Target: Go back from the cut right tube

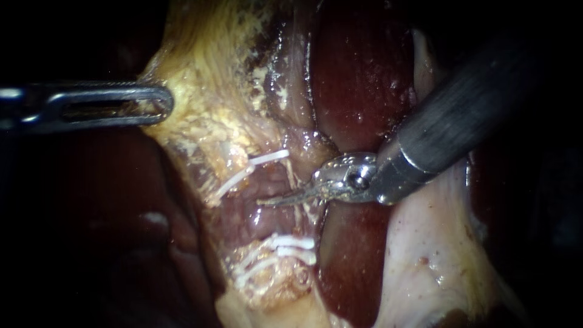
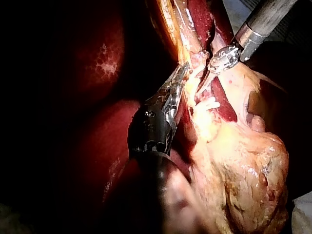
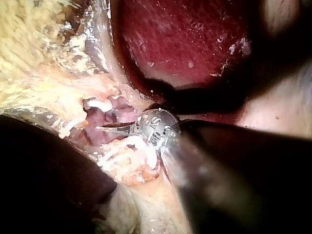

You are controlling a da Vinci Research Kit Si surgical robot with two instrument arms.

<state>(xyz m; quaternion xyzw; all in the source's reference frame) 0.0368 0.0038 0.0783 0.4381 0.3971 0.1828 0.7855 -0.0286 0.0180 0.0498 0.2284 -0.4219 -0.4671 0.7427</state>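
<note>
The left instrument (image 1: 163, 103) reaches in level from the left. Its pincer is a long slotted pair of jaws lying closed together, with the tip clamped on the edge of the yellow tissue (image 1: 206, 79) that runs down the middle of the field. The left wrist view shows the same: the jaws (image 2: 184, 68) are pressed together, with no gap showing, and their end is sunk in that yellow fold. The right instrument (image 1: 264, 201) comes down from the upper right, its dark shaft ending in a bright metal head. Its pincer is two thin, pointed blades lying against each other, so it is closed and has hold of nothing. The blade tips lie across the purplish tube (image 1: 255, 212), in the stretch between the upper clips (image 1: 267, 159) and the lower clips (image 1: 291, 243). They touch or just skim the tube's surface, and I cannot tell which. I also cannot tell whether the tube is fully parted under the blades. In the right wrist view the blades (image 3: 100, 127) point into the same pocket, with white clips on either side of them and the metal head just beside the nearer clips. The dark red liver (image 1: 358, 73) fills the background behind the right instrument's shaft. Pale tissue (image 1: 425, 255) lies beneath the shaft, clear of the blades.
</note>
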